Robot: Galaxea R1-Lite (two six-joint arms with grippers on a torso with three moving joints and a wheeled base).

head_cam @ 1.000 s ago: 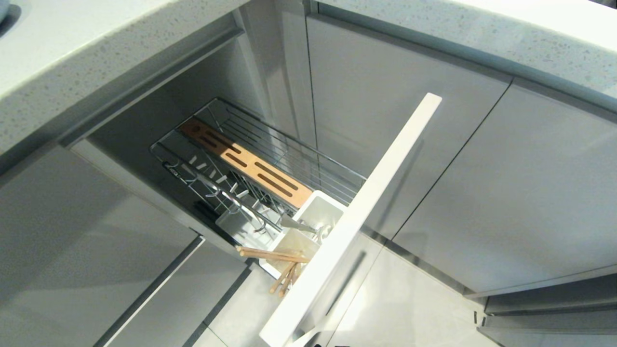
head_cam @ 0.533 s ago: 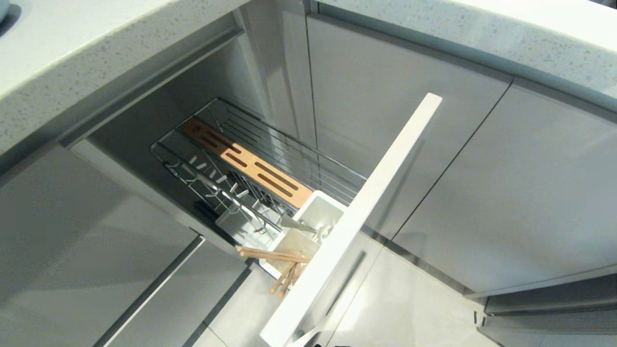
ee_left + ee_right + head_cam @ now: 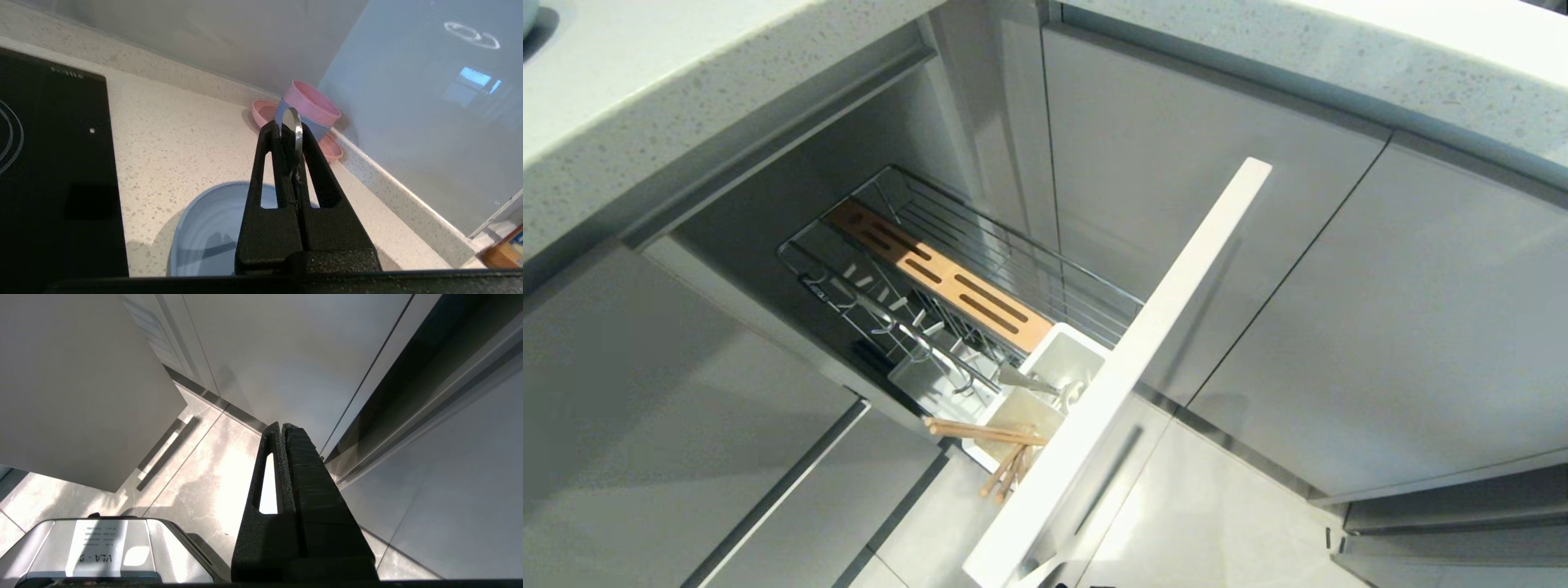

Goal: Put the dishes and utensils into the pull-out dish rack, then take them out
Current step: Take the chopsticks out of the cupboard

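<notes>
A slim silver metal utensil [image 3: 292, 130] stands pinched edge-on between the fingertips of the left gripper [image 3: 291, 141], its rounded, shiny end poking up past the two black fingers, which are pressed tight against it with no gap to spare. Below the gripper, on the pale speckled countertop [image 3: 175, 139], lies a round light-blue bowl [image 3: 208, 232], partly hidden by the gripper's body. Beyond the fingertips, in the corner against the glossy grey backsplash [image 3: 408, 122], a pink-and-blue cup [image 3: 308, 108] sits on a pink plate [image 3: 265, 112]. A black glass cooktop [image 3: 53, 183] borders the counter on the other side.

Seen from the head camera, the narrow chrome wire pull-out dish rack [image 3: 1013, 261] stands drawn out of the grey cabinets, its pale flat front panel [image 3: 1127, 367] towards the robot. A slotted wooden strip [image 3: 939, 273] runs along the basket, with metal pegs [image 3: 890, 314] beside it. In the white plastic utensil caddy [image 3: 1054, 359] near the panel, several light wooden chopsticks [image 3: 984, 430] lie slanted, ends jutting over the rim.

The right gripper [image 3: 284, 433] hangs low over the tiled floor [image 3: 196, 477], fingers pressed together on nothing.
</notes>
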